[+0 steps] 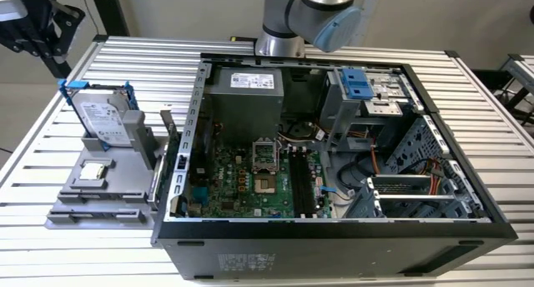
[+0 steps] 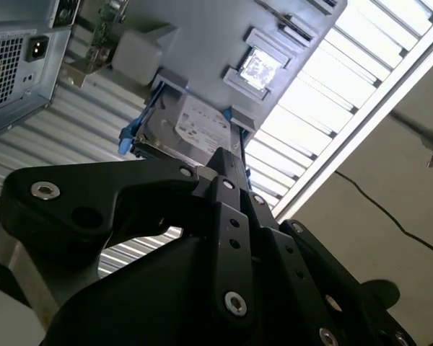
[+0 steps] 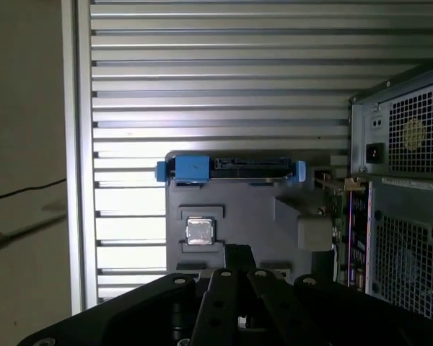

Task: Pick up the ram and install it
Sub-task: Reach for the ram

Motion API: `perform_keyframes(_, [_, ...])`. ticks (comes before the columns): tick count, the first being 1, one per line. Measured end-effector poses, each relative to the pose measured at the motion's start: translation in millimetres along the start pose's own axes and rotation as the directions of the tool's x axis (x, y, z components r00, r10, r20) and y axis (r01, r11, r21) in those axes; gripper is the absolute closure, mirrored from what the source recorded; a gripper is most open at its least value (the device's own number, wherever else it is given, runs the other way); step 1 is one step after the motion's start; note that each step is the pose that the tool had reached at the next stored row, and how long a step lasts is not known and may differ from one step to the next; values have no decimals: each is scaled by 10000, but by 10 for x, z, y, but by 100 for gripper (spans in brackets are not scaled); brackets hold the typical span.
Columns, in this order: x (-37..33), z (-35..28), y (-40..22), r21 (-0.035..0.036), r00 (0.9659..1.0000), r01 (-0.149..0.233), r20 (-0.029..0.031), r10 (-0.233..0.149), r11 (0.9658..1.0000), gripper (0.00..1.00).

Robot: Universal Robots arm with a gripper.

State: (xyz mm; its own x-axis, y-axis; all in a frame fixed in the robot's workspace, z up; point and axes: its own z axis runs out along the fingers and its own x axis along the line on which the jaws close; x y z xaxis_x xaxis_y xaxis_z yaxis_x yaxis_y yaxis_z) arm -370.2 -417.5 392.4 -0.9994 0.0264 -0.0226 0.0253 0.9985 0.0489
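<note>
1. The gripper (image 3: 238, 254) hangs high over the slatted table (image 1: 134, 55), at the exterior view's far left. In both wrist views its fingers (image 2: 226, 180) look pressed together with nothing between them.
2. Below it stands a silver hard drive (image 1: 107, 115) in a blue bracket, upright at the back of a grey fixture (image 1: 100, 207).
3. A small square CPU chip (image 1: 92, 171) lies flat on the fixture, nearer the front than the drive.
4. The ram (image 1: 172, 152) sits in a long, low holder at the fixture's front. It is well apart from the gripper and not yet installed.
5. The case lies on its side with the open face up. The green motherboard (image 1: 242, 187) is on its floor.
6. Long black memory slots (image 1: 299, 184) run along the motherboard's right-hand part.
7. Metal drive bays (image 1: 417, 187) fill the case's end on the exterior view's right.
</note>
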Motion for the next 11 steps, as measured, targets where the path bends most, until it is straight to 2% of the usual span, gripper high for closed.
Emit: perform_keyframes(11, [-6,-8,-242,1,10000,-58,3,58,10000,100])
